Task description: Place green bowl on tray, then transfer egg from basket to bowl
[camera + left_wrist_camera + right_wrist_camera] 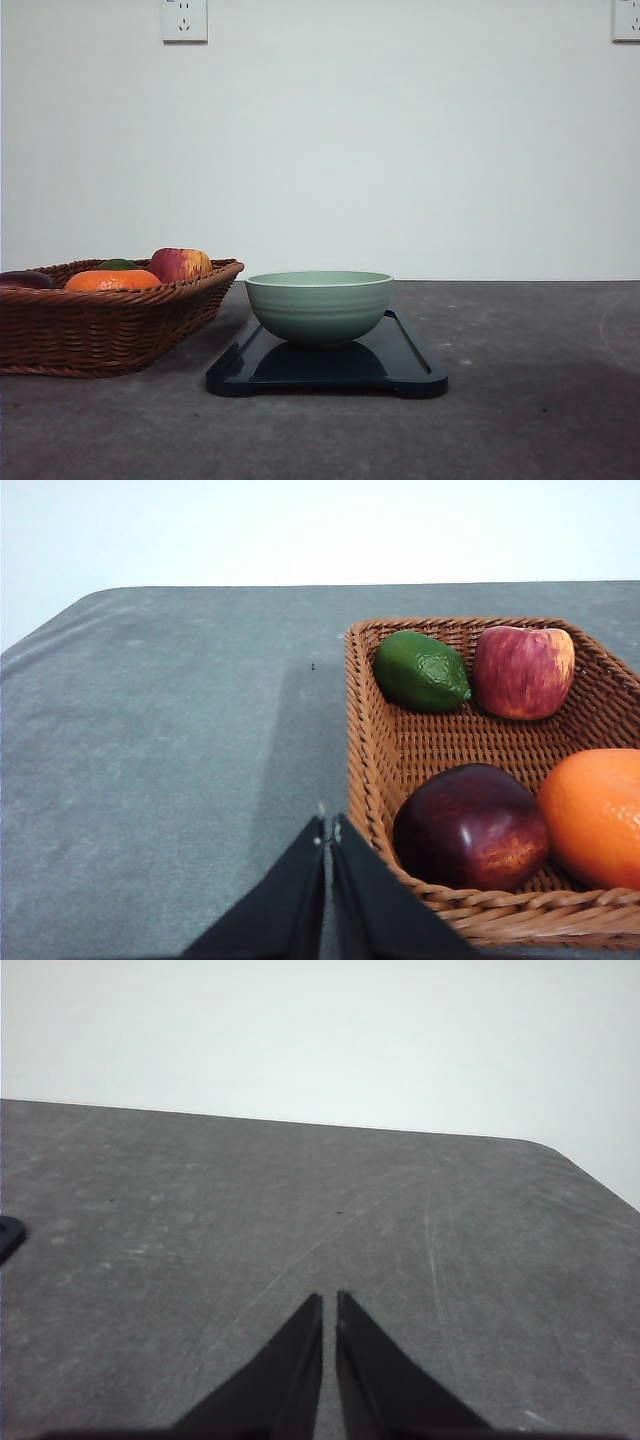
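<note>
Pale sage-green glossy bowl (319,305) sits mid-frame on the dark navy rectangular tray (410,362), ready for the egg; brown woven wicker basket (110,325) waits lower left; left gripper (328,830) and right gripper (330,1303) pinched closed, empty.

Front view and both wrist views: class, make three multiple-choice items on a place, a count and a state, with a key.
1. Where is the green bowl?
A in the basket
B on the tray
C on bare table

2. How many fruits lie in the basket?
A two
B four
C six

3. How is the left gripper?
A shut, empty
B wide open
C holding fruit

Key: 1 B, the bowl stands on the dark tray. 2 B, the left wrist view shows four. 3 A, its fingers meet with nothing between.
</note>
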